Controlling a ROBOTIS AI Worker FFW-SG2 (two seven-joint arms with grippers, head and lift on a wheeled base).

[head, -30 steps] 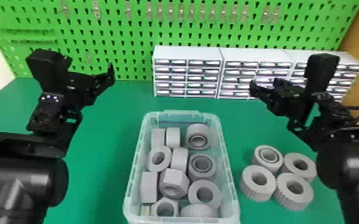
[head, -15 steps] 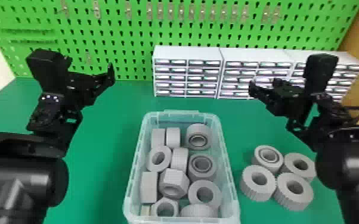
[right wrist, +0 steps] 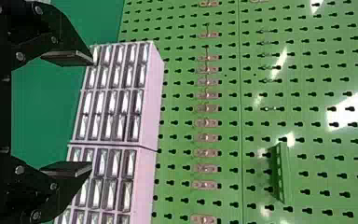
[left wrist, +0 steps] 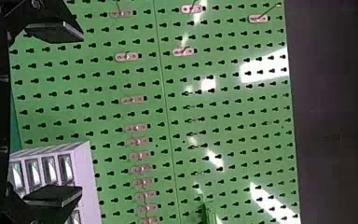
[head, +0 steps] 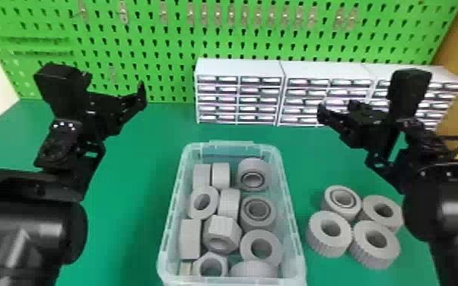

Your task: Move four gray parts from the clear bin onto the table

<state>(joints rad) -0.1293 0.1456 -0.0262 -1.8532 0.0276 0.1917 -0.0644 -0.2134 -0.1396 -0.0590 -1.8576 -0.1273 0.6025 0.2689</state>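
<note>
The clear bin (head: 293, 243) stands mid-table, holding several gray parts, among them a ring (head: 260, 247) and a hex-shaped piece (head: 221, 234). Four parts are on the table right of it, as two pairs side by side: one is a toothed ring (head: 329, 232). My left gripper (head: 140, 95) is held up left of the bin, beyond its far end. My right gripper (head: 325, 114) is raised above the table, behind the loose parts. In the left wrist view my left gripper (left wrist: 67, 114) is open and holds nothing. Likewise, my right gripper (right wrist: 77, 112) has its fingers wide apart in the right wrist view.
White drawer cabinets (head: 237, 68) line the back of the table against a green pegboard (head: 163, 45) with small hooks. Green tabletop (head: 125, 228) lies open between the bin and my left arm. My right forearm comes in beside the loose parts.
</note>
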